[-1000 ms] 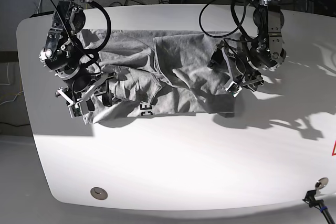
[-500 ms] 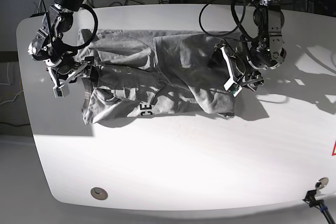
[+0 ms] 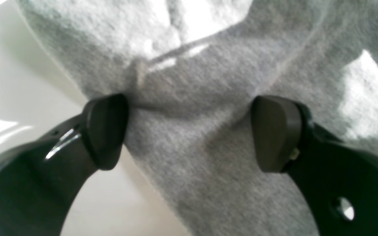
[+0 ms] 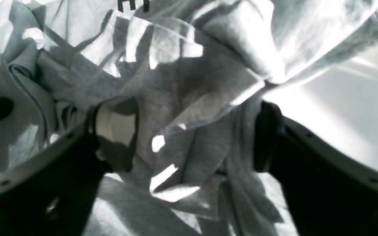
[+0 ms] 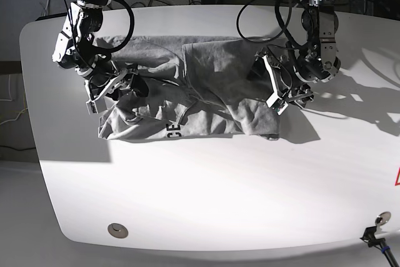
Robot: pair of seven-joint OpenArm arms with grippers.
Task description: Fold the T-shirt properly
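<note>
Two grippers stand over one T-shirt (image 5: 187,92), which lies crumpled on the white table (image 5: 206,192) with its long axis running across the base view, from one arm to the other. The left gripper (image 5: 282,89) sits at the cloth's end on that view's right; the right gripper (image 5: 112,87) sits at the opposite end. Each arm is thus nearest its own end of the garment, and neither reaches the bunched middle.

The left gripper (image 3: 189,131) shows its jaws spread wide, with the grey fabric's edge lying between the pads (image 3: 105,131) and the bare table showing beside it; the cloth touches one pad but is not pinched. The right gripper (image 4: 192,137) likewise stands with jaws apart above a heap of folds; nothing is clamped, though a ridge of fabric lies close to each finger. Black lettering (image 5: 174,130) shows at the shirt's near hem.

Compared with the frame one second earlier, the right gripper has left the near corner of the shirt, travelled toward the far edge, and now returns above the bunched sleeve area. The left gripper has barely shifted. The near hem lies flatter than before.
</note>
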